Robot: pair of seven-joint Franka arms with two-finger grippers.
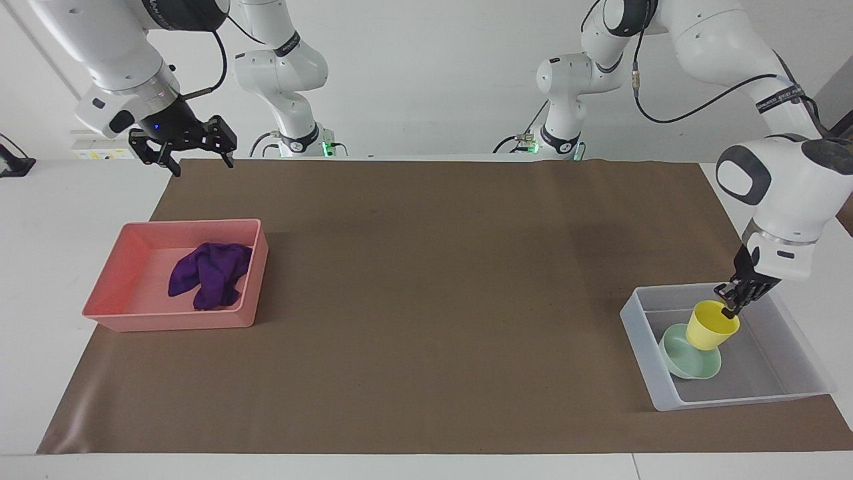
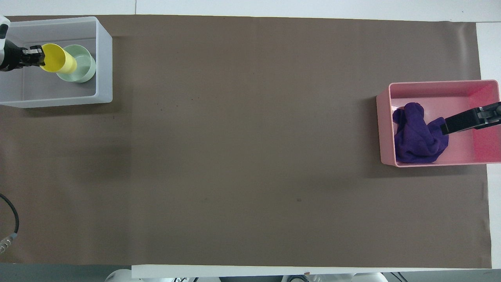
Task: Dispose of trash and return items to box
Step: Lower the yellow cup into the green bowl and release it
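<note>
One cup (image 1: 711,326) hangs tilted from the left gripper (image 1: 733,301), pinched at its rim, directly over the bowl (image 1: 686,363) inside the box (image 1: 643,360)

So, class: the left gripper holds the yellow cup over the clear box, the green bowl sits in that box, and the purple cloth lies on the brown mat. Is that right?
One detail is wrong. The purple cloth lies in the pink tray, not on the mat, as the facing view shows. The rest stands: the left gripper holds the yellow cup over the clear box, and the green bowl sits in it.
</note>
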